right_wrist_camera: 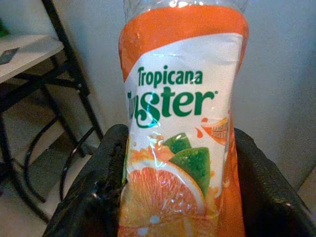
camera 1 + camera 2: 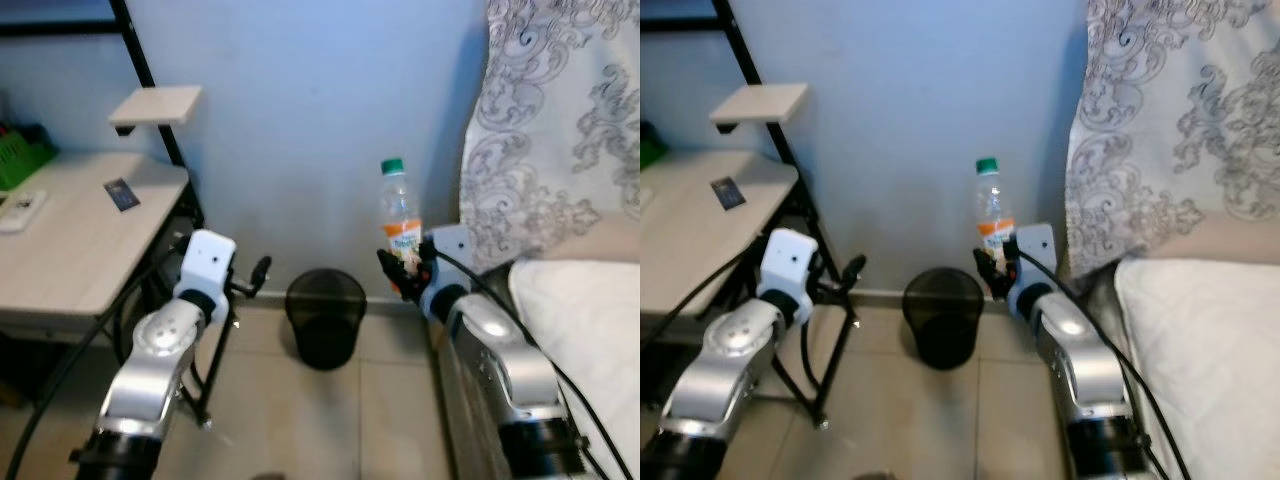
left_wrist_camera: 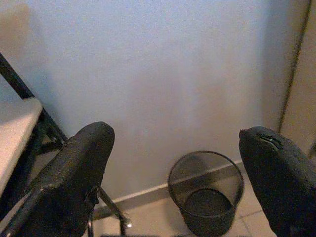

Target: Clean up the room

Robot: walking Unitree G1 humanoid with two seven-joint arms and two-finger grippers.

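Right wrist view gives you the clearest read: the right gripper (image 1: 177, 197) has its two black fingers closed against the sides of the juice bottle (image 1: 182, 123), one finger on each flank of the orange label. In the left eye view the same bottle (image 2: 400, 215) stands upright above that gripper, green cap on top, long axis vertical, held in the air near the wall beside the patterned curtain (image 2: 560, 130).

What your next move turns on is the black mesh waste bin (image 2: 326, 317). It sits on the floor against the wall, between the two arms, lower than the bottle and off to its left. The right arm is the nearer one and already carries the load, so you would likely swing it left and down until the bottle hangs over the bin's rim.

Your left gripper (image 3: 173, 163) holds nothing; its fingers are spread wide, with the bin visible between them. It hovers just off the front corner of the wooden table (image 2: 70, 270). Whether any liquid remains in the bottle is hard to tell from these pictures.
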